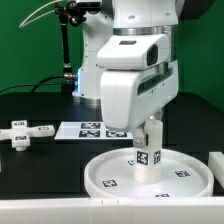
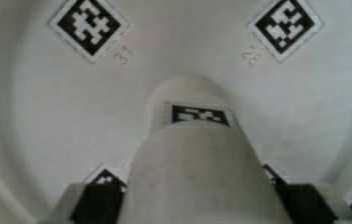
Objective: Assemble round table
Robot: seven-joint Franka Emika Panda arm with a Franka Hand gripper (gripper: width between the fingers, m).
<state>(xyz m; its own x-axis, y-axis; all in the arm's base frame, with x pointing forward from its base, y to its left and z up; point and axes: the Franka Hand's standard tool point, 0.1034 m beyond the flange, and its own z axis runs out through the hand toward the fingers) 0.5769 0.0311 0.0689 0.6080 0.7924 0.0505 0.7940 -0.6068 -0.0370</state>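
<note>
The arm's gripper (image 1: 149, 130) holds the leg (image 1: 148, 156) upright over the middle of the disc (image 1: 105, 172), which lies on the black table (image 1: 40, 175) at the front of the scene. The leg's lower end sits inside the disc's raised rim, and from here I cannot tell whether it is seated on the floor of the disc or just above it.

Seen from the wrist, the gripper (image 2: 198, 198) is closed on the leg (image 2: 199, 160), with its two black fingers (image 2: 98, 203) pressed against opposite sides. A tag (image 2: 199, 113) on the leg faces the camera, and past the leg's end two tags (image 2: 93, 26) show on the floor of the disc (image 2: 173, 50).

Behind the disc, the marker board (image 1: 88, 129) lies flat on the table. A small white cross-shaped block (image 1: 24, 132) lies well apart, toward the exterior view's left. A white piece (image 1: 216, 168) is cut off at the exterior view's right edge, too little of it showing to name
</note>
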